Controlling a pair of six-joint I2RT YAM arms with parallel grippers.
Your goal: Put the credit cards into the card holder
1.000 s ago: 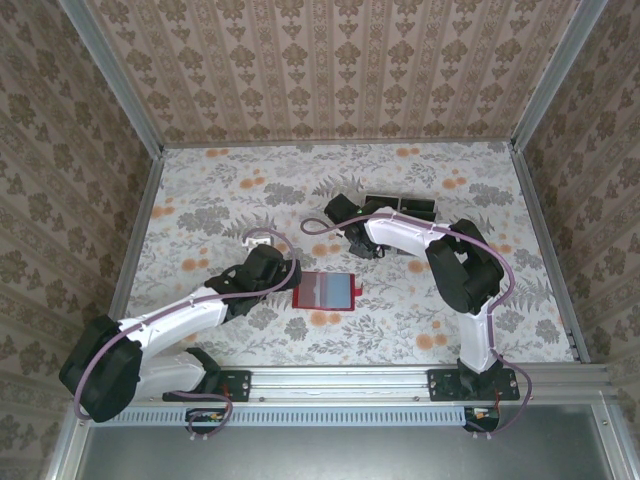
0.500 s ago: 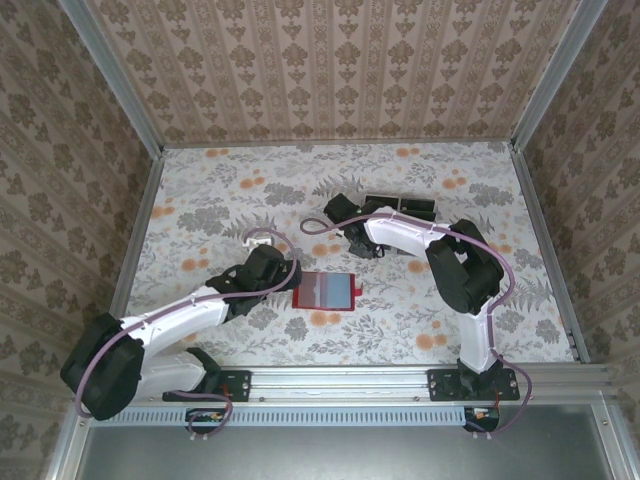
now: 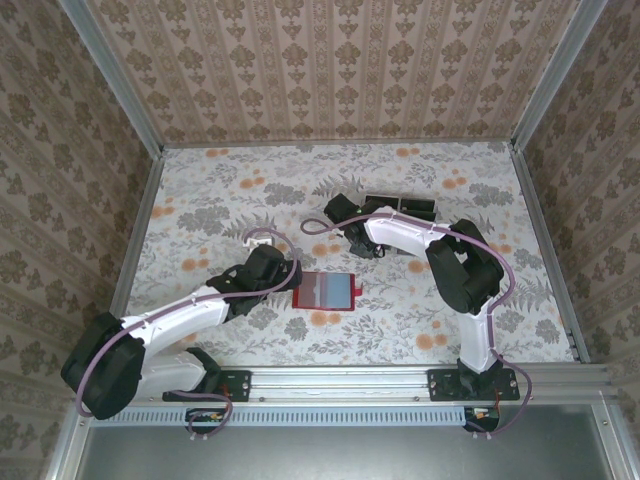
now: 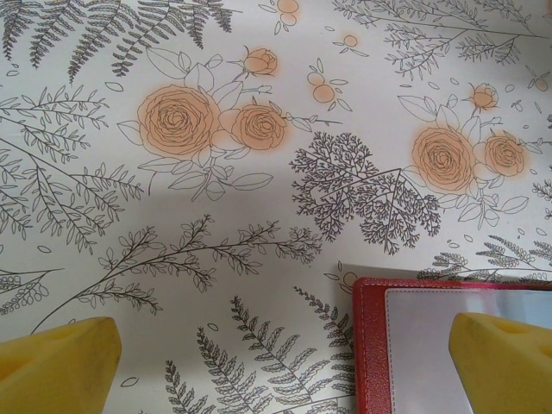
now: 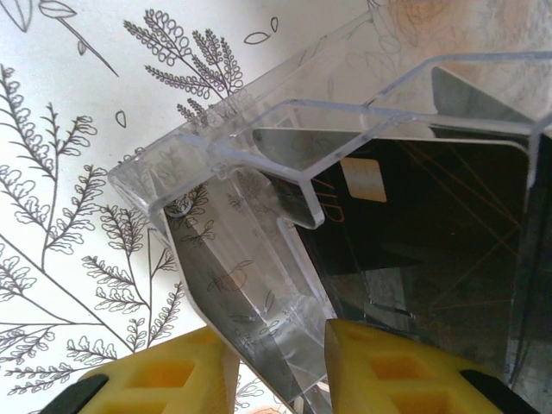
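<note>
Red card holder (image 3: 325,290) lies open and flat. L gripper (image 4: 276,369) is spread wide at its left edge, 1 finger over the clear window, prob. to steady it for loading. Black credit cards (image 5: 431,224) sit in a clear tray (image 5: 216,164) beyond the holder, to its right. R gripper (image 5: 285,362) straddles the tray wall w/ jaws narrow; clamped or not, can't tell. Vs 1 s ago: practically no change.

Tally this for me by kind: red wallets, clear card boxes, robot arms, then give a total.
Red wallet: 1
Clear card box: 1
Robot arms: 2 (left arm, right arm)
Total: 4
</note>
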